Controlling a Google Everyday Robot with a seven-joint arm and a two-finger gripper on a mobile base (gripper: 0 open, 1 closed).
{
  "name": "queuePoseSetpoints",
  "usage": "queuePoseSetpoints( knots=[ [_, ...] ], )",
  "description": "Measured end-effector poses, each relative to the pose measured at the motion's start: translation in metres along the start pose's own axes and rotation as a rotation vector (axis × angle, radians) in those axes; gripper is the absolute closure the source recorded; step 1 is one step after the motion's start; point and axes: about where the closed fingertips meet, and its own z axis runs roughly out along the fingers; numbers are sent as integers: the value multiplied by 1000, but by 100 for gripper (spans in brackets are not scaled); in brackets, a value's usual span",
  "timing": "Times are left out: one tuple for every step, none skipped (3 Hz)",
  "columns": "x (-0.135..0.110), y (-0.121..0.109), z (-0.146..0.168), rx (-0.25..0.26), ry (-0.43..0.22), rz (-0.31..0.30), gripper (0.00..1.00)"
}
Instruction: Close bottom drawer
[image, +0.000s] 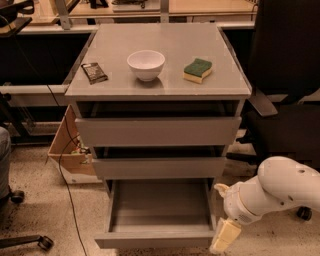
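Note:
The bottom drawer (159, 210) of the grey cabinet is pulled out wide; its shallow grey tray looks empty and its flat front (155, 242) faces me near the lower edge. The two wider drawers (158, 131) above it are partly open. My gripper (224, 236), cream-coloured at the end of the white arm (280, 192), hangs low just to the right of the open drawer's front right corner, pointing down. I cannot tell whether it touches the drawer.
On the cabinet top stand a white bowl (146, 64), a green-yellow sponge (198, 70) and a dark packet (94, 72). A black office chair (287, 85) is at the right, a cardboard box (70, 150) and cable at the left, a chair base (30, 240) at the lower left.

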Motion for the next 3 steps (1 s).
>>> queuePoseSetpoints(
  knots=[
    [6,-6,27,-4,-43,34,0],
    [15,-22,72,-9,-97,59,0],
    [25,-38,128,-14,-150,87,0]
  ],
)
